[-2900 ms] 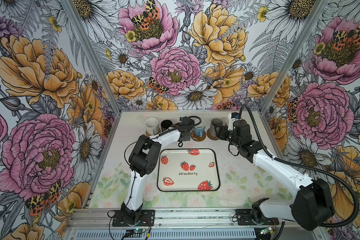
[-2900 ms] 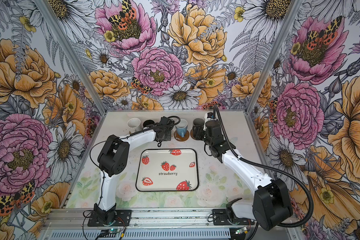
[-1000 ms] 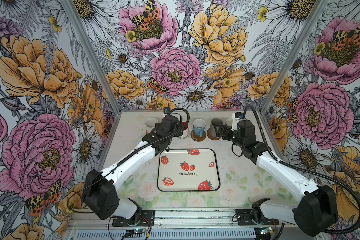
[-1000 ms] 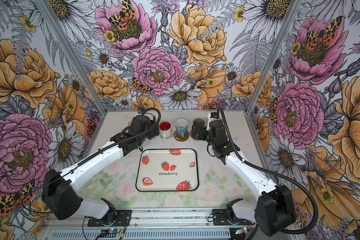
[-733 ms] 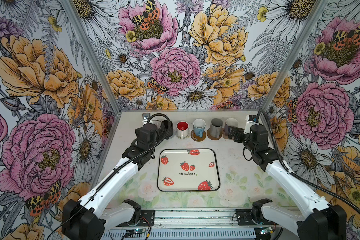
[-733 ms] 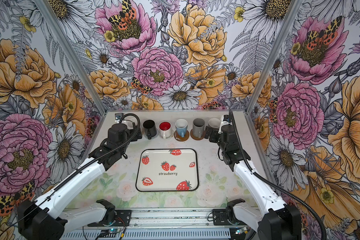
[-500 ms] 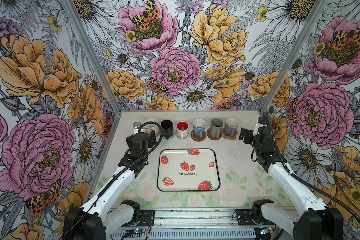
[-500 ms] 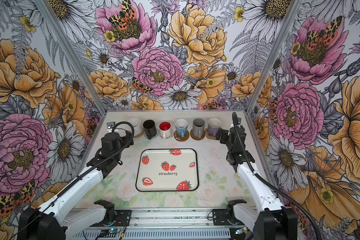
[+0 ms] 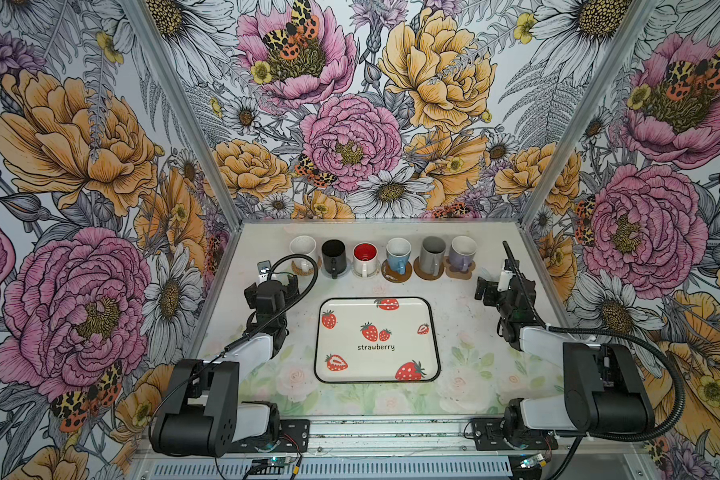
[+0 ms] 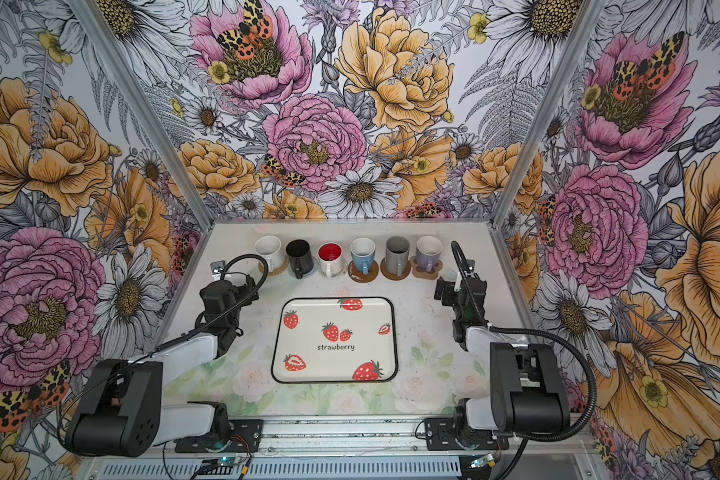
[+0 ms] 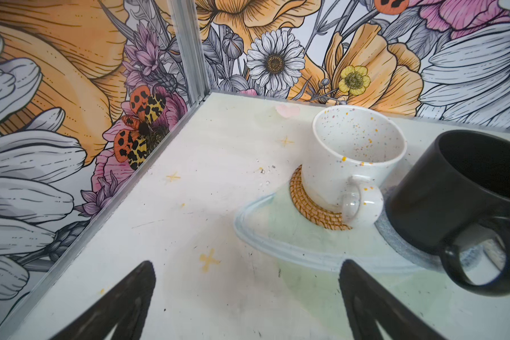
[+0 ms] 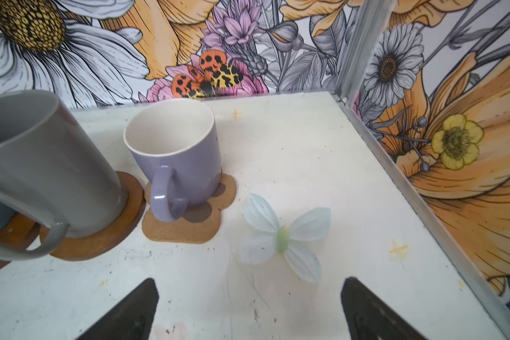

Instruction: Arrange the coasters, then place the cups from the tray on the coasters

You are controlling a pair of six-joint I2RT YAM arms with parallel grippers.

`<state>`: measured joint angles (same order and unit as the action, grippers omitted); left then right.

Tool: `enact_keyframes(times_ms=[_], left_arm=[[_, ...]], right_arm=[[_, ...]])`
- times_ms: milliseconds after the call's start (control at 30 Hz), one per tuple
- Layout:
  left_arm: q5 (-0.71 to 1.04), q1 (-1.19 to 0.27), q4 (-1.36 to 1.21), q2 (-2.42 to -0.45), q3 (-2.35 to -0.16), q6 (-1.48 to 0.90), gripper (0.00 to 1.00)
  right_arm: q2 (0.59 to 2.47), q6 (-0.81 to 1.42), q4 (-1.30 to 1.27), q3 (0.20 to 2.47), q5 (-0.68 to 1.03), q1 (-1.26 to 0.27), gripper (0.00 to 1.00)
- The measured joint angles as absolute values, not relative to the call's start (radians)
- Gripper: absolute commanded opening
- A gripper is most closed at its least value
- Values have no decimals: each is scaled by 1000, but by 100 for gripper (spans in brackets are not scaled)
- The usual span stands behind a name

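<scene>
**A:** What writing is showing closest to the arm bases?

**B:** The white rounded-rectangle tray with the thin black rim (image 9: 375, 365) is lying flat in the middle of the table. The word "strawberry" (image 9: 376, 347) is running across it in small black letters among red strawberry prints.

**A:** How are the grippers standing?

**B:** They are sitting just past the tray's far corners, one on each side. The left gripper (image 11: 247, 265) is hovering with its jaws spread wide, holding nothing. Its black fingers are framing bare tabletop short of the white speckled mug (image 11: 330, 176). The right gripper (image 12: 250, 281) is also hovering with its jaws wide apart and gripping nothing, near the lavender mug (image 12: 183, 164) but apart from it.

**A:** And where are the cups sitting?

**B:** All six are standing upright in one row along the far wall, handles pointing toward us. Both top views are showing them, left to right:
- The white speckled mug is resting on the woven tan rattan coaster (image 11: 309, 206).
- The black mug (image 9: 334, 254) is resting on the pale blue-grey woven coaster (image 11: 395, 238).
- The white mug with the red inside (image 9: 365, 254) is resting on the clear beaded coaster (image 9: 374, 272).
- The light blue mug (image 9: 398, 253) is resting on one brown disc coaster (image 9: 402, 276).
- The grey mug (image 9: 432, 251) is resting on the other brown disc coaster (image 9: 427, 275).
- The lavender mug is resting on the tan paw-shaped coaster (image 12: 186, 226).
</scene>
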<state>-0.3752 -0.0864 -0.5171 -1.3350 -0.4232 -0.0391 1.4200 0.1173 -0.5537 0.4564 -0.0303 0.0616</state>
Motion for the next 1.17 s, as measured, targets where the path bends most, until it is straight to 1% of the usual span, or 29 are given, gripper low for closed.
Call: enact_keyframes(times_ms=[100, 267, 500, 667, 1167], left_arm=[[-356, -86, -626, -1380, -393, -9, 99], [-311, -85, -796, -1442, -355, 27, 99], [-233, -51, -910, -1530, -355, 36, 99], [-222, -29, -915, -1551, -356, 28, 99], [-221, -28, -925, -1551, -356, 25, 99]], right_arm=[[1479, 113, -644, 449, -8, 67, 98], [1514, 109, -745, 408, 17, 67, 100], [1530, 103, -814, 390, 36, 67, 100], [1530, 103, -826, 390, 36, 67, 100], [1531, 102, -836, 390, 35, 64, 100]])
